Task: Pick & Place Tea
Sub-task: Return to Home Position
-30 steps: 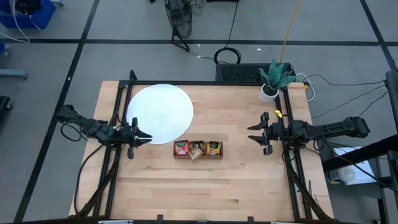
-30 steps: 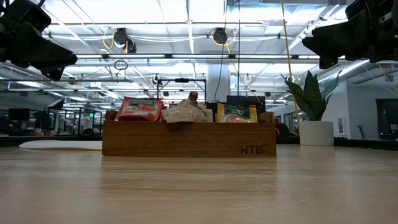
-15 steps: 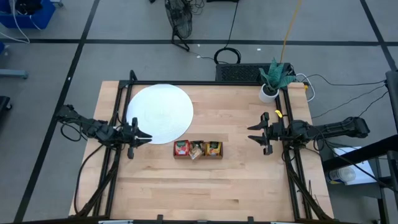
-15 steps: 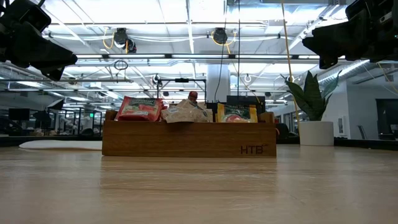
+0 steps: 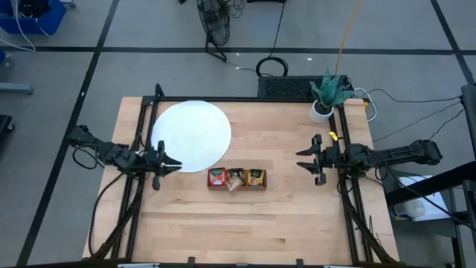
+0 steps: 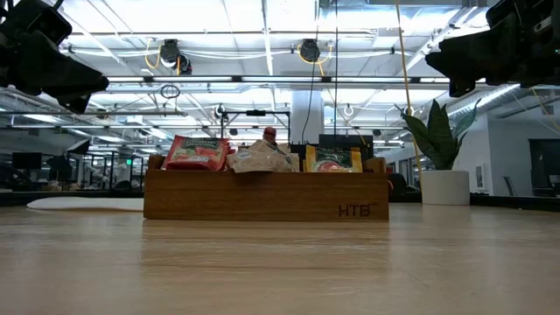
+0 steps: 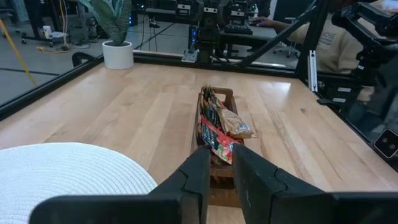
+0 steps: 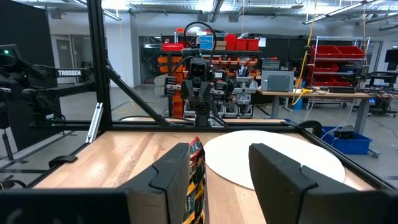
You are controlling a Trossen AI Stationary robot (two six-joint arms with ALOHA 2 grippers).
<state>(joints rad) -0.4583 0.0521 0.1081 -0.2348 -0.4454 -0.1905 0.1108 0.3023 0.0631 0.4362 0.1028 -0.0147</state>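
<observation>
The tea sachets stand upright in a long brown wooden tray (image 5: 236, 179) in the middle of the table: red (image 5: 217, 177), pale (image 5: 236, 179) and orange-yellow (image 5: 255, 177). The low view shows them sticking up above the tray (image 6: 267, 194). My left gripper (image 5: 175, 165) hovers at the table's left side, by the near left edge of the white disc (image 5: 190, 135). It points at the tray, fingers (image 7: 202, 165) a narrow gap apart and nothing between them. My right gripper (image 5: 300, 159) hovers at the right side, open and empty, also facing the tray (image 8: 196, 180).
A potted plant (image 5: 325, 100) stands at the far right corner. Black frame rails (image 5: 245, 99) run along the far edge and both sides. Bare wood lies in front of the tray toward the near edge. A person (image 7: 329, 43) sits beyond the table.
</observation>
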